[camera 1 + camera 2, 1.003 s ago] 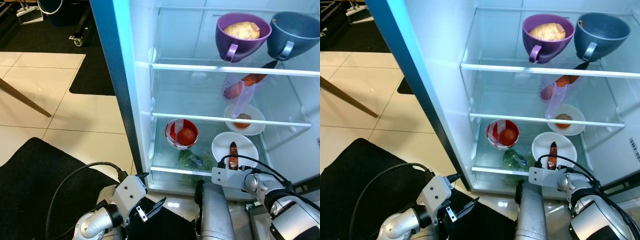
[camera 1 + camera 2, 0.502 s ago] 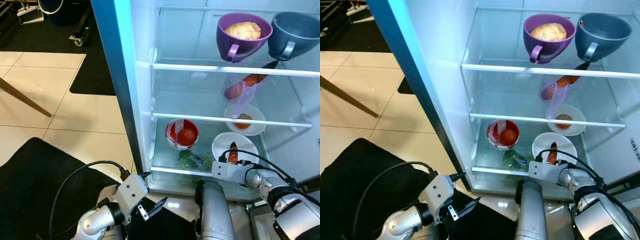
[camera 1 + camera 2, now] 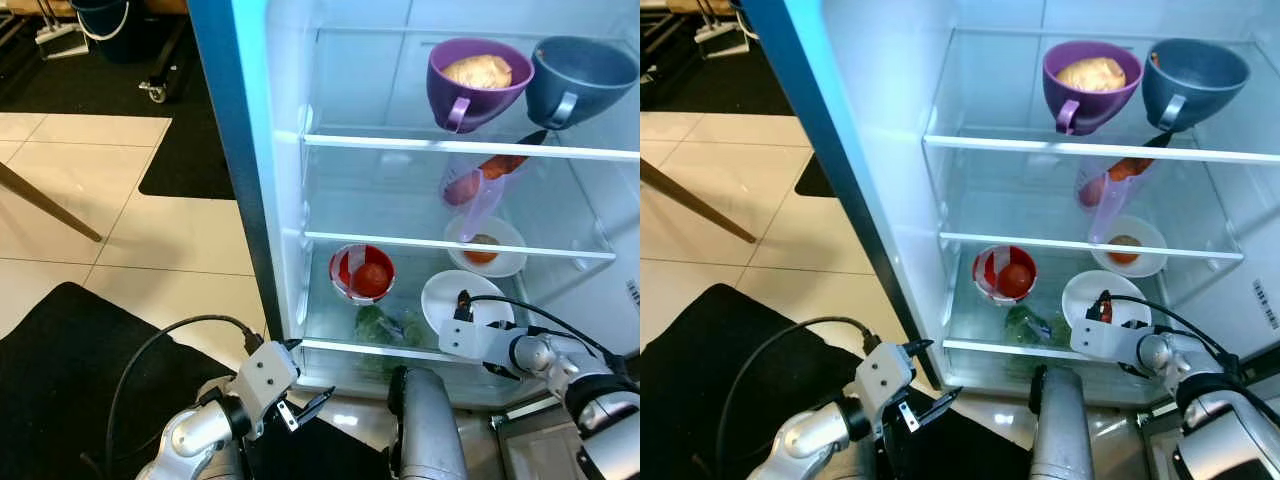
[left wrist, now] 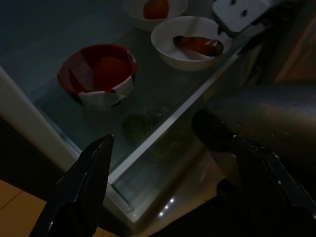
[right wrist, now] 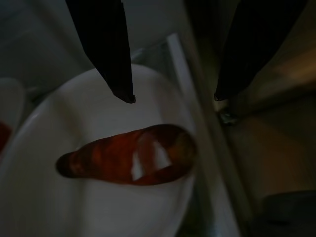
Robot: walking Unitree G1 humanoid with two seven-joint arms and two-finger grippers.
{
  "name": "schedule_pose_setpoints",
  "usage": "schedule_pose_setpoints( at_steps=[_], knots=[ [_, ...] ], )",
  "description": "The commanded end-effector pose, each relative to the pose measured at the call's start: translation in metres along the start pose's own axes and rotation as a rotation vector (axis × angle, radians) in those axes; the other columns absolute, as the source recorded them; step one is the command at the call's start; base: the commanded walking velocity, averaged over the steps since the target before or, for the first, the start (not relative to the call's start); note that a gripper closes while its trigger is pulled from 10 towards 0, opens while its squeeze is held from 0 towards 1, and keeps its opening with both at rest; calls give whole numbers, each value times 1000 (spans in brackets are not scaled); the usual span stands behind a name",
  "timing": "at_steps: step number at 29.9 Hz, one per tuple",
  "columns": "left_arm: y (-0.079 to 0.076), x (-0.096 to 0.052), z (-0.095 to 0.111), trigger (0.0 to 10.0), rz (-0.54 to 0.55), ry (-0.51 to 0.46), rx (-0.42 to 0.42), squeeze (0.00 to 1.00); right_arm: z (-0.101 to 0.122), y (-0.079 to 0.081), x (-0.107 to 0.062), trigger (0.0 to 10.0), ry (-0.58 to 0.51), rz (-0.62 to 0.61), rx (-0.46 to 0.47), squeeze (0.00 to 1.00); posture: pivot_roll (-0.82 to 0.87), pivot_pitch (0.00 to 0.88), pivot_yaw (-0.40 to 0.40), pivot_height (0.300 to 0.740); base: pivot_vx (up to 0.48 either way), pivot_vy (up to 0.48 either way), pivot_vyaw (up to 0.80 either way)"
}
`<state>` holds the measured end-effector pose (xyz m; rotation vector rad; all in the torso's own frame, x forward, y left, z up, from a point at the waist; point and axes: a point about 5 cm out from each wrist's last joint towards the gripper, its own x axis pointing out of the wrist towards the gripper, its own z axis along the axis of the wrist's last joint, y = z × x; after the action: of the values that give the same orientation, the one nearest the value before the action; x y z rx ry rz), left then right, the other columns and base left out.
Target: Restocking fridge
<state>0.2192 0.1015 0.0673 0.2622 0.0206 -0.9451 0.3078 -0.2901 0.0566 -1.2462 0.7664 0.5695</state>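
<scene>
tiled floor [image 3: 150, 210] | black mat [image 3: 60, 350] lower left | wooden leg [image 3: 45, 205] | wheeled stand [image 3: 155, 85] far back

Cool, bluish-white light pours from inside the open fridge [image 3: 420, 200], leaving its walls and glass shelves [image 3: 460, 146] bright and evenly lit in both head views. The fridge's side edge [image 3: 225, 150] glows cyan. Pale glints sit on the floor tiles [image 3: 120, 210], while the black mat [image 3: 70, 360] swallows light. The head views are sharp, with straight lines bowing slightly toward the edges. Both wrist views are dim and murky: the left pincer [image 4: 173, 163] shows as soft, dark, out-of-focus fingers, and a small glare spot marks the reddish food [image 5: 128, 155] on the white plate [image 5: 59, 207], which looks blurred.
</scene>
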Motion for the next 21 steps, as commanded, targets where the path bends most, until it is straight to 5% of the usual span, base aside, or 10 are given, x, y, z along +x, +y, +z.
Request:
schedule_pose_setpoints(
  at_steps=[1,14,21],
  knots=[
    [-6,1,-6,10000,-6,11,-22,0,-4,5,-1,10000,-7,22,23,0,112,178,17,488,0,0,0],
    [-4,2,-33,10000,23,79,-53,0,4,48,7,10000,-162,75,276,0,86,116,-5,488,0,0,0],
    [-4,-9,-57,10000,94,147,-116,0,13,69,13,10000,-264,6,563,0,81,78,-14,488,0,0,0]
  ],
)
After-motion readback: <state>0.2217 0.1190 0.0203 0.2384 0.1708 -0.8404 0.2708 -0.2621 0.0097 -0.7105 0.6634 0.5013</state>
